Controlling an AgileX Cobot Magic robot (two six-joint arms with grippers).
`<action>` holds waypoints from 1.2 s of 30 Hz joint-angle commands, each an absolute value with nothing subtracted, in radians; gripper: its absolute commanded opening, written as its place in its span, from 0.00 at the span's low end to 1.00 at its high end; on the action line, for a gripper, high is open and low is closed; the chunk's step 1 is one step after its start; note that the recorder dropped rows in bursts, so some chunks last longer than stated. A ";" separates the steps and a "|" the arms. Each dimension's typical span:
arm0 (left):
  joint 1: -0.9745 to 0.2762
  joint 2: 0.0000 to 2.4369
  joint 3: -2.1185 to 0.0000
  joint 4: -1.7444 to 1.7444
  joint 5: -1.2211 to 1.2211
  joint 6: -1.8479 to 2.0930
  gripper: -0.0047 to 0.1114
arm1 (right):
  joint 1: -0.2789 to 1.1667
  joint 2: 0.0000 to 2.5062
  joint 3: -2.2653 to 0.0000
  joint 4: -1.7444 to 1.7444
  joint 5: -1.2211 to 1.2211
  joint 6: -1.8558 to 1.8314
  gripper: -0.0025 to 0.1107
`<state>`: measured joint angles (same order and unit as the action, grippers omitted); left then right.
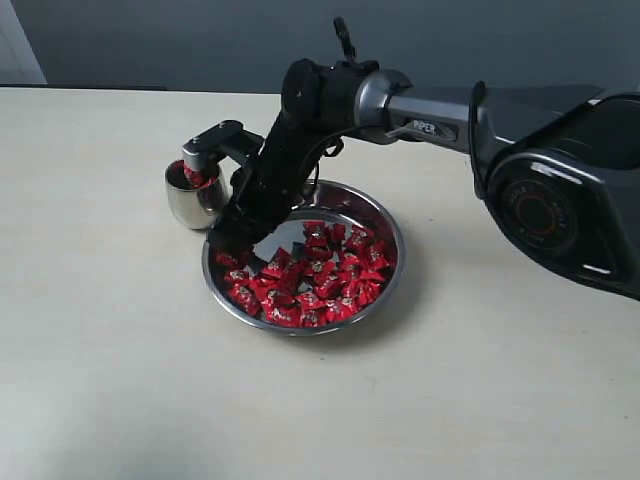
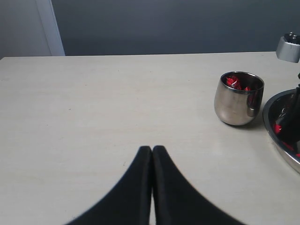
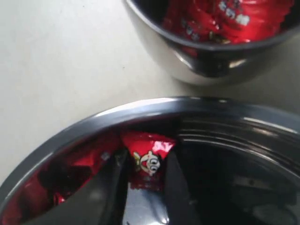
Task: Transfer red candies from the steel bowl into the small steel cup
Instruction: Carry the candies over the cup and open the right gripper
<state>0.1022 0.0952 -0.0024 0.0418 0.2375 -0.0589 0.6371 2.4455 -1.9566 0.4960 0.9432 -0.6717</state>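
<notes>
The steel bowl (image 1: pixel 393 232) sits mid-table, its near half heaped with red candies (image 1: pixel 320 282). The small steel cup (image 1: pixel 192 203) stands just left of it and holds a few red candies (image 2: pixel 236 82). My right gripper (image 1: pixel 228 238) reaches down inside the bowl's left rim, close to the cup. In the right wrist view the right gripper (image 3: pixel 146 158) is closing on one red candy (image 3: pixel 150 143) against the bowl's wall (image 3: pixel 93 124), with the cup (image 3: pixel 197 63) just beyond. My left gripper (image 2: pixel 152 150) is shut and empty over bare table, left of the cup (image 2: pixel 236 105).
The right arm (image 1: pixel 440 115) stretches from its base (image 1: pixel 560 200) at the right edge across the bowl's far side. Bare pale tabletop (image 1: pixel 120 380) lies all around. A dark wall stands behind the table's far edge.
</notes>
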 commanded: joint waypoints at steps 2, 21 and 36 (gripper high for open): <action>0.097 0.086 0.000 0.043 0.233 -0.061 0.04 | 0.639 2.450 -1.959 0.472 0.935 -0.654 0.02; 0.097 0.086 0.000 0.043 0.233 -0.061 0.04 | 0.639 2.319 -1.959 0.461 0.927 -0.650 0.02; 0.097 0.086 0.000 0.043 0.233 -0.061 0.04 | 0.641 2.363 -1.959 0.710 0.571 -0.732 0.03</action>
<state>0.1022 0.0952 -0.0024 0.0418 0.2375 -0.0589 0.6387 2.3661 -1.9566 0.6966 0.5741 -0.7142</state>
